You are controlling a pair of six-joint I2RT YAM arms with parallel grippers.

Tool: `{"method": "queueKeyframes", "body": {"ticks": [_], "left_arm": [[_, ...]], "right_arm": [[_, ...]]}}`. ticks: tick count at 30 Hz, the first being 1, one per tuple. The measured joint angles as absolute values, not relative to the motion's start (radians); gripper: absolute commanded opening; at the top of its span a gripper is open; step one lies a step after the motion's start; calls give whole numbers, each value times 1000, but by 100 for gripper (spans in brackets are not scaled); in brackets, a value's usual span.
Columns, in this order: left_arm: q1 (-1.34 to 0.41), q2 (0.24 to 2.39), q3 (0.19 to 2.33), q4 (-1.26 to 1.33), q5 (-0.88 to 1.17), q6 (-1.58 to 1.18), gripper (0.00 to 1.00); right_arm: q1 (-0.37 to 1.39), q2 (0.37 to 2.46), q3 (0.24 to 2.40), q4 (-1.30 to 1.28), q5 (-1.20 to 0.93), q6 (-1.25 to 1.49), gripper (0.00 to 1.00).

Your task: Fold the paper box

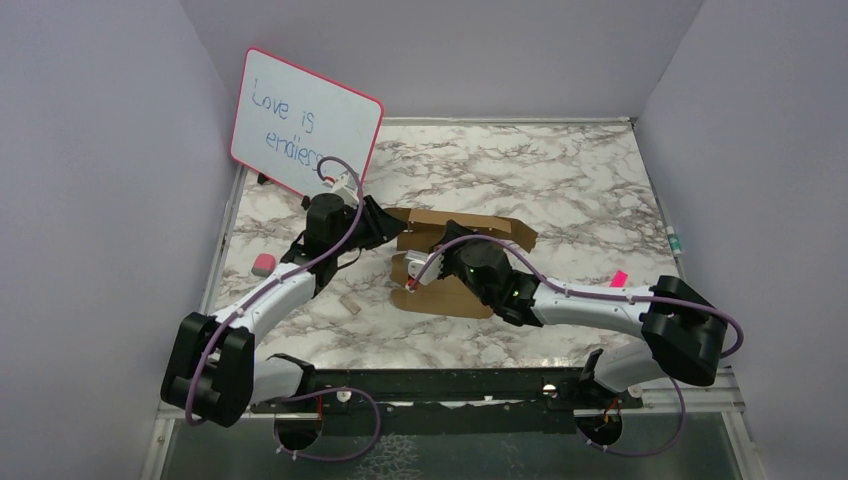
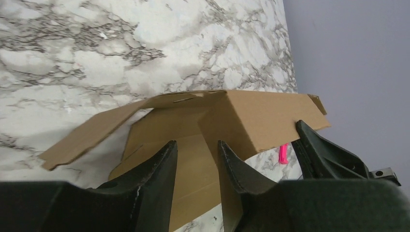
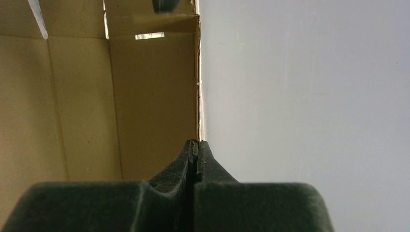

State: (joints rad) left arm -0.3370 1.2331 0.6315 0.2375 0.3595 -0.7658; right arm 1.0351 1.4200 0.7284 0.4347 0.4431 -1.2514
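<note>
The paper box [image 1: 470, 232] is brown cardboard, partly folded, in the middle of the marble table. One long wall stands up and a flap [image 2: 82, 137] slopes down to the left. My left gripper [image 1: 388, 228] is at the box's left end. Its jaws [image 2: 196, 145] are open, a narrow gap between them, with the box's floor and the standing wall's [image 2: 261, 121] corner just beyond the tips. My right gripper [image 1: 411, 284] is at the box's far long wall. Its jaws [image 3: 197, 142] are shut, pinching the edge of a cardboard panel [image 3: 154, 96].
A pink-framed whiteboard [image 1: 305, 120] leans at the back left, close behind the left arm. A small pink-and-grey block [image 1: 263, 264] lies near the left wall, a cardboard scrap [image 1: 347, 303] sits by the left forearm, and a pink item [image 1: 618, 278] lies right of the box.
</note>
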Motion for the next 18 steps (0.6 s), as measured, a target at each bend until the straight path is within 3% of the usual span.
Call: {"method": "queueKeyframes", "body": {"ticks": [18], "left_arm": [[-414,1268,606,252,221,-706,46]], "right_arm": [[1039,1513,640,611,456,-1286,1]]}}
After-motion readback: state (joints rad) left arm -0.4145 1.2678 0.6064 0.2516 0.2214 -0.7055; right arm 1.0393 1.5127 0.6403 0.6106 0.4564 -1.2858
